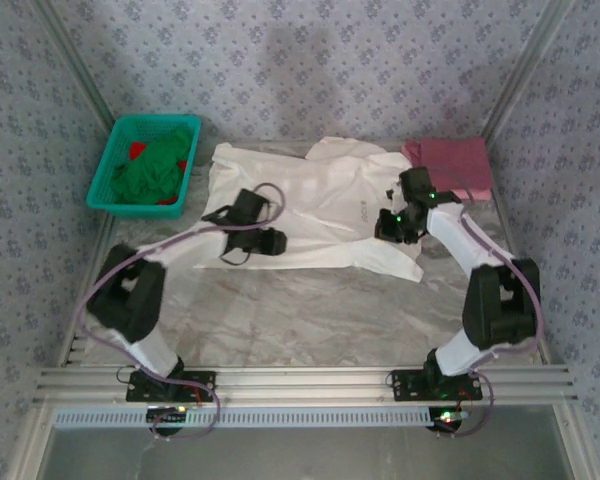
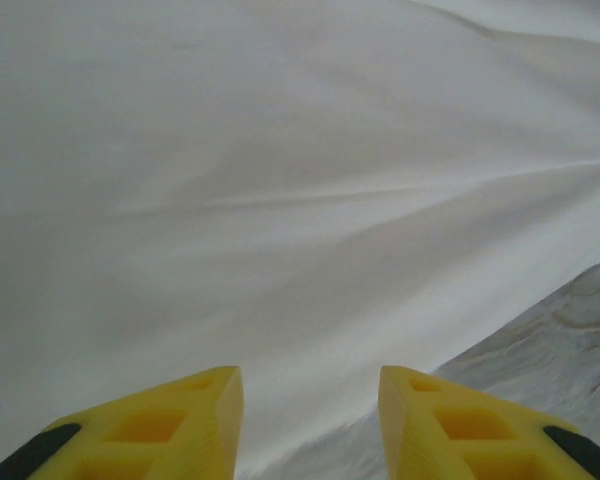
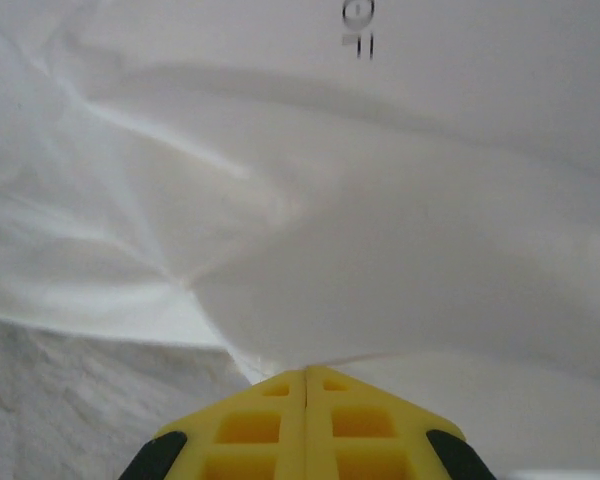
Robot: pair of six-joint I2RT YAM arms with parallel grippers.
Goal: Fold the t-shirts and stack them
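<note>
at the centre of the table (image 1: 310, 320), the top view shows the cream-white t-shirt (image 1: 310, 200) spread flat, with the folded pink t-shirt (image 1: 450, 165) just beside its far right sleeve. the left wrist view adds that the left gripper (image 2: 310, 385) stands part open over the shirt's edge, holding nothing. the right wrist view adds that the right gripper (image 3: 306, 372) is fully closed, pinching a fold of that shirt near its grey chest mark (image 3: 360, 30).

I note near table (image 1: 310, 310) bare, passable; white shirt (image 1: 310, 205) spans middle; basket (image 1: 145, 165) blocks far-left corner, pink shirt (image 1: 450, 165) far-right.
</note>
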